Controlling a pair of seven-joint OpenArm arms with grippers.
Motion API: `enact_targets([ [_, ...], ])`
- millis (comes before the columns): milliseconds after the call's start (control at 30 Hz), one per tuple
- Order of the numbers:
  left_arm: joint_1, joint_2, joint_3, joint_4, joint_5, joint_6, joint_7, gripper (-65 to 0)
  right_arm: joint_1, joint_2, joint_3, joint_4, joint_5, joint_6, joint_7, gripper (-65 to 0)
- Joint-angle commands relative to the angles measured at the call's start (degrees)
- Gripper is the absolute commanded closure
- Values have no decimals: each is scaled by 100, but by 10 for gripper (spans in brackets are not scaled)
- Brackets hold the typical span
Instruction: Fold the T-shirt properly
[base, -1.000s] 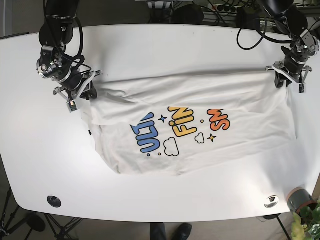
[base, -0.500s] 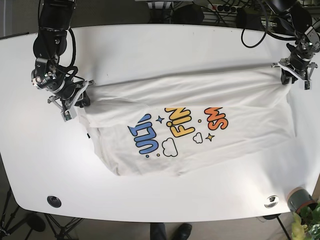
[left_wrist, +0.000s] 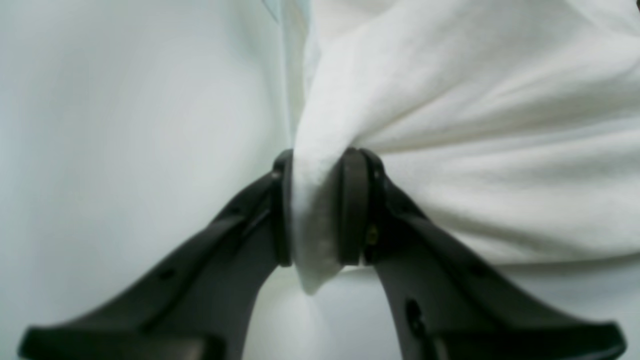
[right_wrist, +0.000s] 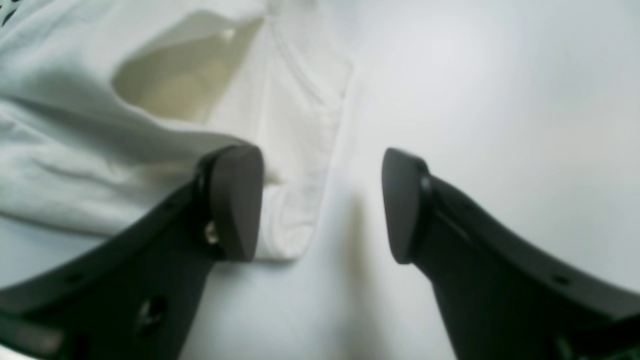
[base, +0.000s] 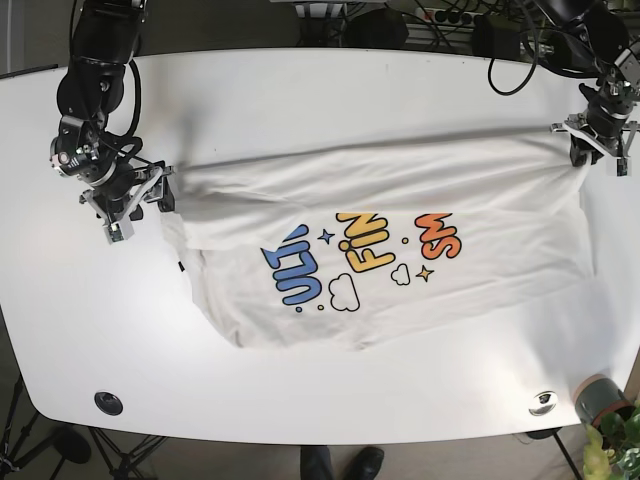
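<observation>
The white T-shirt (base: 380, 250) with a colourful print lies spread across the white table (base: 320, 100), print side up. Its far edge is pulled into a straight line. At the right end of that edge my left gripper (base: 597, 143) is shut on a bunched corner of cloth; the left wrist view shows the fabric (left_wrist: 475, 100) pinched between the black pads (left_wrist: 355, 205). At the shirt's left end my right gripper (base: 128, 200) is open. In the right wrist view the gripper (right_wrist: 322, 200) has its left finger beside the shirt's folded hem (right_wrist: 285, 230), with bare table between the fingers.
A black round fitting (base: 108, 402) sits in the table near the front left. A silver disc (base: 543, 402) and a grey cup (base: 598, 398) with a plant stand at the front right corner. Cables hang behind the table's far edge.
Both arms have moved outward, drawing the shirt's far edge straight. The right gripper moved a little outward at the shirt's left end, where it now stands open.
</observation>
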Motion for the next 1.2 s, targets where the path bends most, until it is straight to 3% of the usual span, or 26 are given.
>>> enact_targets([
  [0,36,-120,-105,312,-90,12,-130,-119,-74,65,165,397,244,29,-43,-369],
  [100,36,-111,-113,453,-186,12,72,-181,-294,65,315,582,798,29,-254,-369],
  [200,36,-137,-157,514,-591,12,406,-269,-505,100,403,652,1316,20,-342,-371],
  [367,36,-146,-272,505,-907,12,582,-347,-611,56,394,635,1281,11,-316,-371],
  [700,27,-155,-228,470,-872,12,556,-349,-444,-190,341,274,727,20,-175,-371],
  [867,19,-155,-219,356,-292,12,362,-349,-417,-190,69,265,736,20,-122,-369],
  [1033,-104,-164,-25,-110,-169,12,-33,-346,-435,-339,77,265,719,20,-96,-363],
  [1167,-131,-296,27,-312,-178,12,-77,-304,-452,-374,86,265,719,20,-34,-285],
])
